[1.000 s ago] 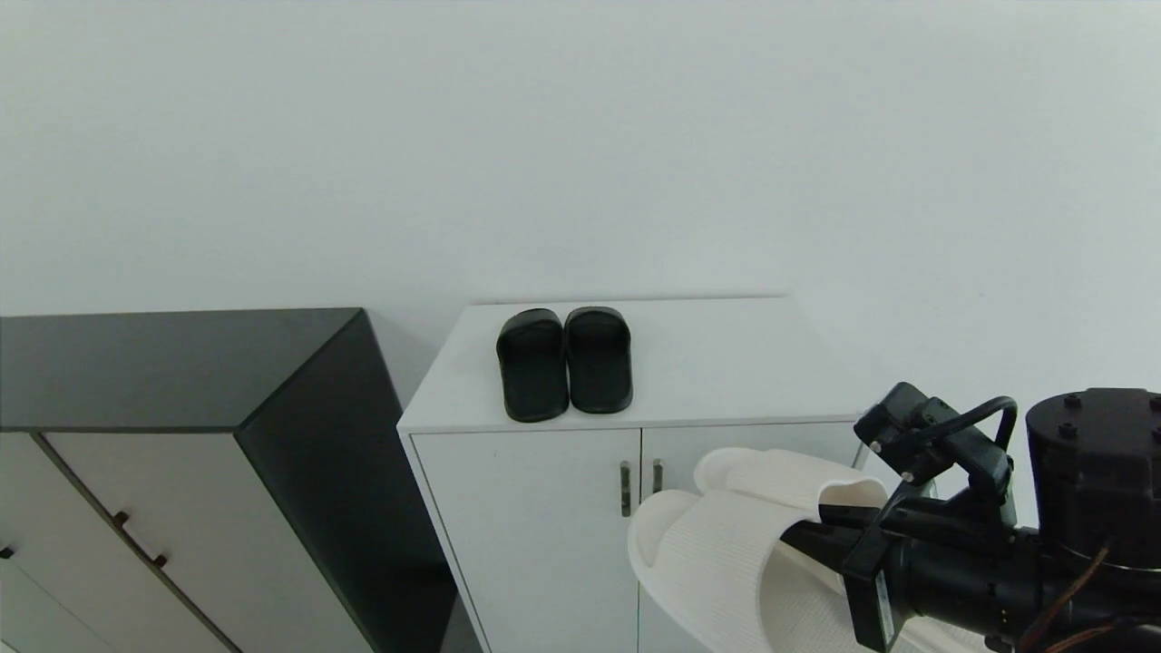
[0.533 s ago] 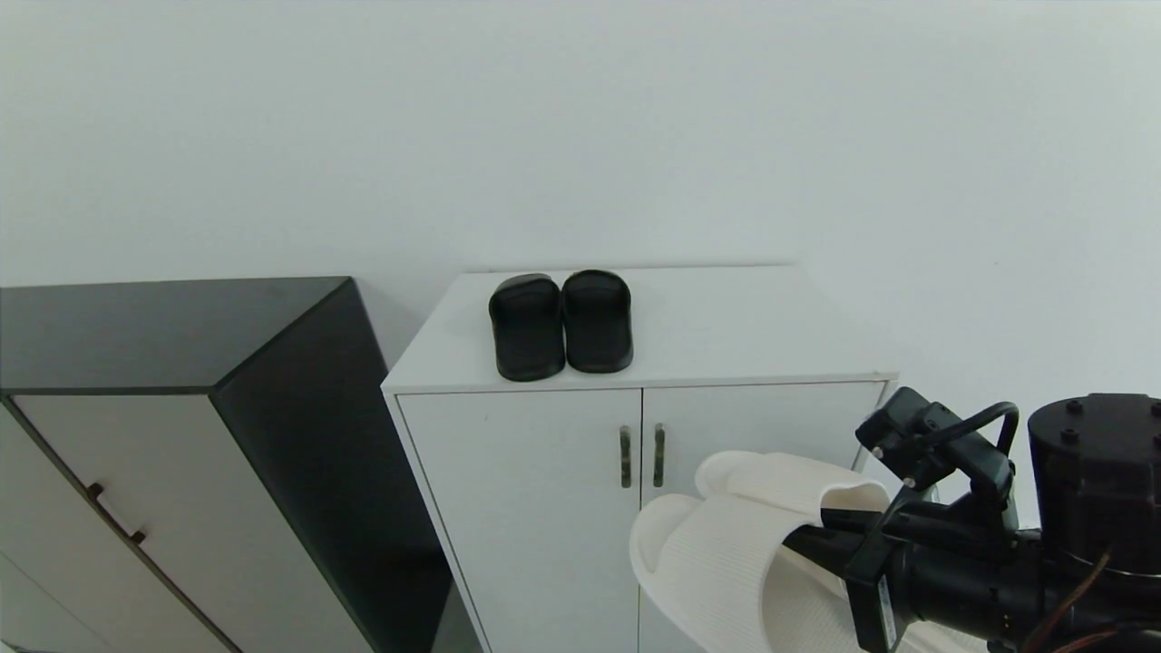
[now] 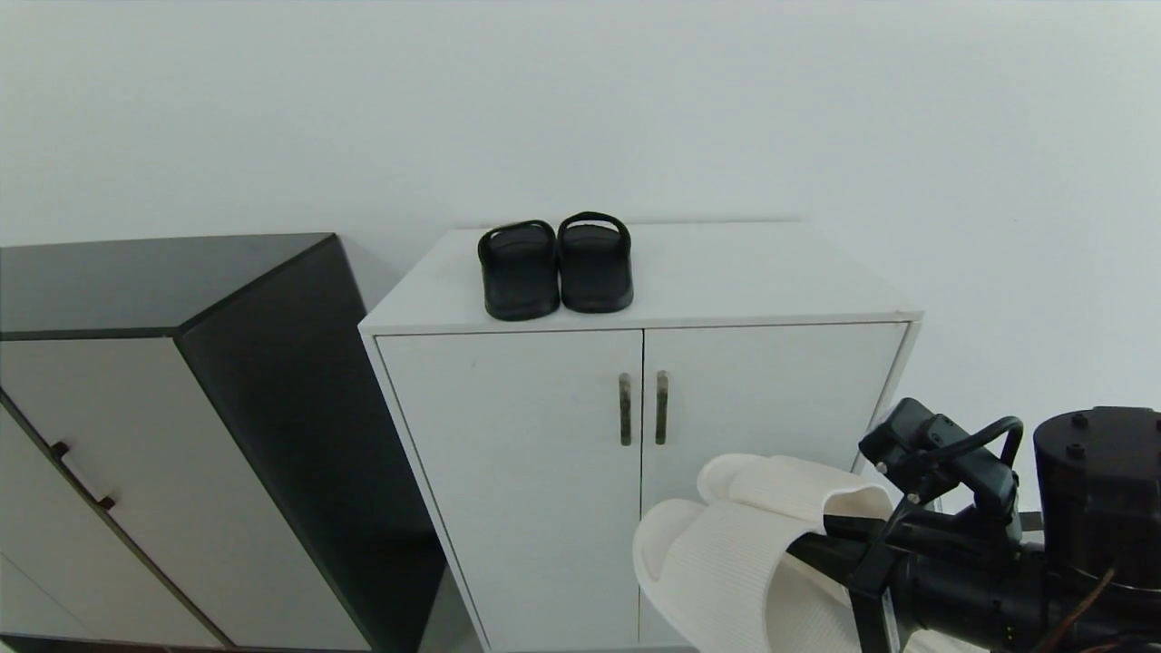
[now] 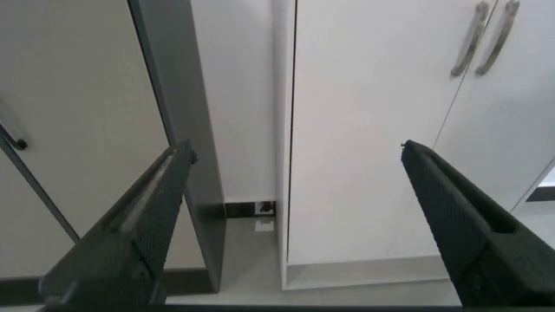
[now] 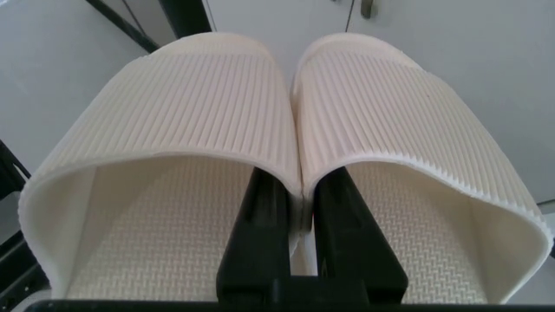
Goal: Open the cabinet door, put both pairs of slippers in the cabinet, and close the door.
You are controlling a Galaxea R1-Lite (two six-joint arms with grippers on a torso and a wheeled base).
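White slippers point(image 3: 726, 553): hanging side by side before the cabinet's point(image 3: 508, 453) shut right door, right gripper point(image 5: 299, 208) clamping their inner walls together. Left gripper point(image 4: 297, 152) gaping wide, facing the cabinet's lower left edge beside the dark cabinet point(image 3: 272, 390). Black slippers point(image 3: 555, 268) sitting beyond, at the top's front edge, left of centre.

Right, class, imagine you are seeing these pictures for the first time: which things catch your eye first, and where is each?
The pair of cream slippers stands out first, low on the robot's right, pinched together by the right gripper in front of the white cabinet. Next comes the pair of black slippers, side by side on top of that cabinet, whose two doors are both shut.
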